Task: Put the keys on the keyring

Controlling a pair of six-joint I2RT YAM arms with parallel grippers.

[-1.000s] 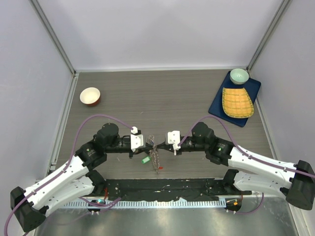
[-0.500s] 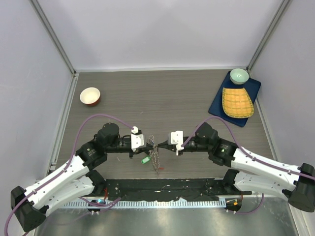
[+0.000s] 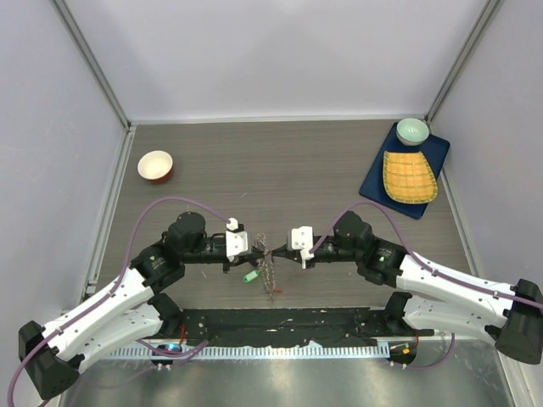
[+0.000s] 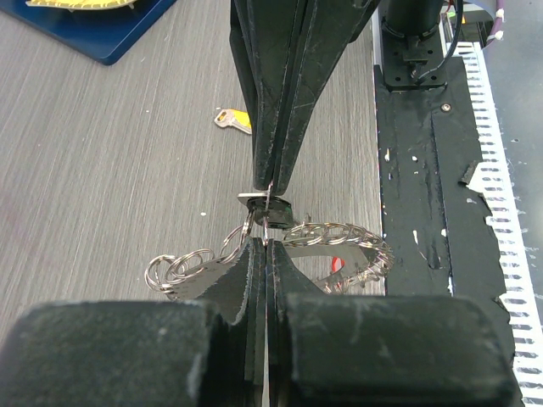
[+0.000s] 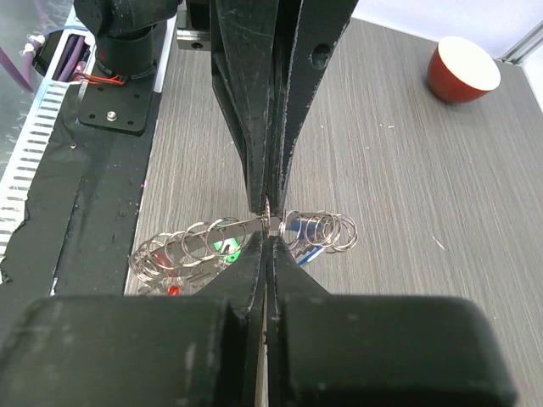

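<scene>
Lately the change is small: across the past second the right arm's elbow swung out a little and came back, and the right gripper (image 3: 282, 252) now sits tip to tip with the left gripper (image 3: 258, 252) just in front of the arm bases, so the two look set for threading rather than travelling. The keyring (image 4: 344, 234) hangs between them well above the wooden table (image 3: 280, 170), its fringe of keys drooping toward the black base rail (image 4: 424, 170). From the left wrist, the left fingers are clenched flat on the ring's wire, while the right fingers, coming down from above, are pinched on a small flat silver piece that I take for a key (image 4: 254, 199) meeting the wire. That suggests this key is being worked onto the ring, not yet clearly on it. A loose key with a yellow tag (image 4: 232, 119) lies well apart on the table, so more is probably left to do. Whether the pinched piece has passed the ring's split is hidden behind the closed fingertips, the overhead view shows the ring only as a thin tangle, and the keys cannot be counted.
</scene>
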